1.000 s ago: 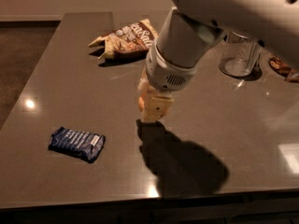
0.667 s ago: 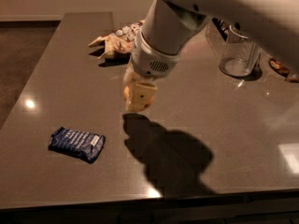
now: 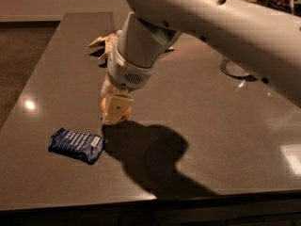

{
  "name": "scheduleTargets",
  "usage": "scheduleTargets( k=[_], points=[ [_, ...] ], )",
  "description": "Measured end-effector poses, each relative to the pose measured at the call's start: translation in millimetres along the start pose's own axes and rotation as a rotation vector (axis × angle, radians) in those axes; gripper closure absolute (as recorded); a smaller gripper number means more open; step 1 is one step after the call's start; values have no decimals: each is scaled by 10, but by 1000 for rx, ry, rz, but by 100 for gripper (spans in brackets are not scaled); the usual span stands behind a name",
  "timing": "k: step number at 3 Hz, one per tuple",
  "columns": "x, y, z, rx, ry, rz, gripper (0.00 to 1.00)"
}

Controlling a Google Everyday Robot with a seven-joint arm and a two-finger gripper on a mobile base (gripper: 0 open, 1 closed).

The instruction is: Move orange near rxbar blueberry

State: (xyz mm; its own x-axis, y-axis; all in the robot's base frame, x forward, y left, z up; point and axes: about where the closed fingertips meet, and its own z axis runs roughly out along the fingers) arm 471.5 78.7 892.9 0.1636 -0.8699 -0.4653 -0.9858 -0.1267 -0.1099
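The rxbar blueberry (image 3: 76,145), a flat dark blue wrapped bar with pale lettering, lies on the dark table (image 3: 56,69) near the front left. My gripper (image 3: 115,111) hangs just right of and slightly behind it, low over the table. Its pale fingers are shut on the orange (image 3: 123,114), of which only small orange-yellow parts show between them. The big pale arm (image 3: 211,27) comes in from the upper right and throws a dark shadow on the table right of the bar.
A brown and cream snack bag (image 3: 104,44) lies at the back, partly hidden behind the arm. The base of a clear glass (image 3: 233,69) stands at the back right. The table's front edge (image 3: 141,199) runs just below the bar.
My gripper has moved left and toward the front with the orange, and lower, ending close beside the blue bar. The bar has not moved.
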Motion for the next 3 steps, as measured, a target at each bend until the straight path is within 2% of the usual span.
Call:
scheduleTargets(
  k=[2,3],
  points=[
    [-247,68,305,-39,-41,-22,100],
    [-251,37,429,-19,-48,-35,82]
  ],
)
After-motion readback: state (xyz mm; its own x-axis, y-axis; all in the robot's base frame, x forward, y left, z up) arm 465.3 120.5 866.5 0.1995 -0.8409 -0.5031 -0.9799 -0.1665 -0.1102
